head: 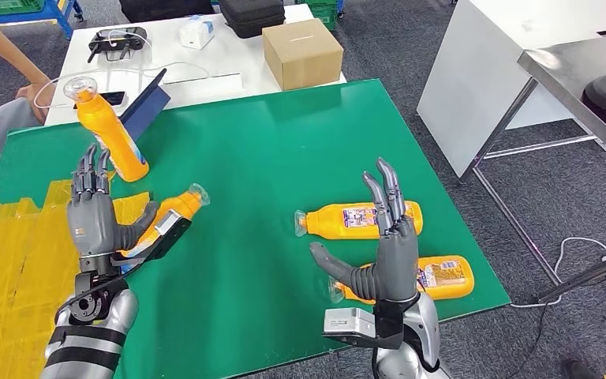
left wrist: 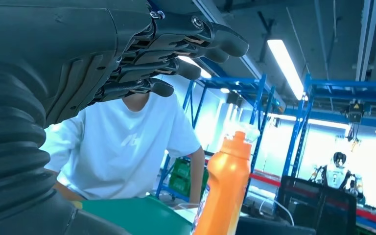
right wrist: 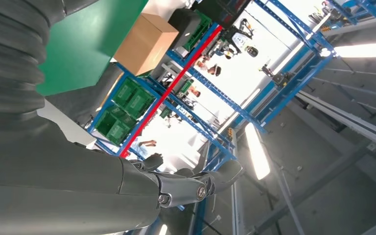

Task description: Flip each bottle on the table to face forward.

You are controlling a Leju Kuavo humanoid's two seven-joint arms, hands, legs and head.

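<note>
Four orange bottles on green tabletop (head: 268,142). Upright bottle (head: 110,134) stands near far-left corner, clear cap on top; also seen in left wrist view (left wrist: 225,191). Second bottle (head: 175,212) lies on its side left of table's middle, cap pointing toward far right, partly hidden by left hand. Third bottle (head: 360,219) lies on its side toward right edge, label up, cap toward left. Fourth bottle (head: 442,278) lies just beside near-right corner, partly behind right hand. Left hand (head: 95,217) raised over left side, fingers straight and apart, thumb out, holding nothing. Right hand (head: 383,245) raised between the two right-side bottles, fingers extended, thumb spread, empty. Cardboard box (head: 302,52) on white table beyond far edge. Person in white shirt (left wrist: 127,147) at far left.
</note>
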